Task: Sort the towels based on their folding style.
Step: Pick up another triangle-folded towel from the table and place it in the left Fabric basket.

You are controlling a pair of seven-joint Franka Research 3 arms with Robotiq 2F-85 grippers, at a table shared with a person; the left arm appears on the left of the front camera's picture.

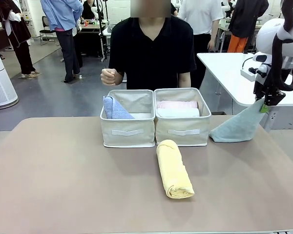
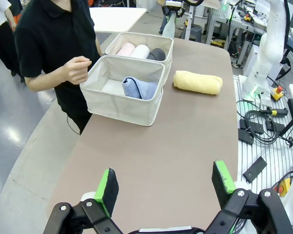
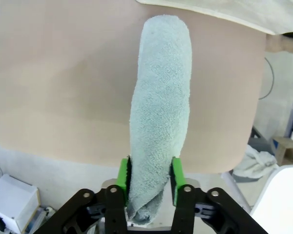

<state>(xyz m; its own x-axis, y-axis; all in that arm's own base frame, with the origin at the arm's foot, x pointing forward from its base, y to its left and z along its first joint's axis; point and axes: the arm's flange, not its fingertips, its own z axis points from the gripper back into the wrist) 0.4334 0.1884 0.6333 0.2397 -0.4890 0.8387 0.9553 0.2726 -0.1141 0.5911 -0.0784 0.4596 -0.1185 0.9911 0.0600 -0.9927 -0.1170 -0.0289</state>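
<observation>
At the table's right edge my right gripper [image 1: 265, 107] [image 3: 150, 180] is shut on the tip of the pale teal-grey triangular towel [image 1: 237, 127] [image 3: 160, 117], whose wide end still rests on the table. A yellow rolled towel [image 1: 174, 168] [image 2: 197, 82] lies in front of the bins. The left bin [image 1: 127, 118] [image 2: 122, 90] holds a lavender-blue pointed fold [image 1: 115, 108] [image 2: 139, 88]. The right bin [image 1: 182, 116] [image 2: 145, 48] holds pink [image 1: 177, 104] [image 2: 125, 49], white [image 1: 178, 112] [image 2: 140, 51] and dark grey [image 2: 156, 54] rolls. My left gripper [image 2: 164, 190] hangs open high above the table.
A person in a black shirt stands at the far side with a fist [image 1: 110, 76] [image 2: 78, 69] raised near the left bin. A white table [image 1: 234, 73] stands behind my right arm. Cables and boxes [image 2: 263, 131] lie off the table's side.
</observation>
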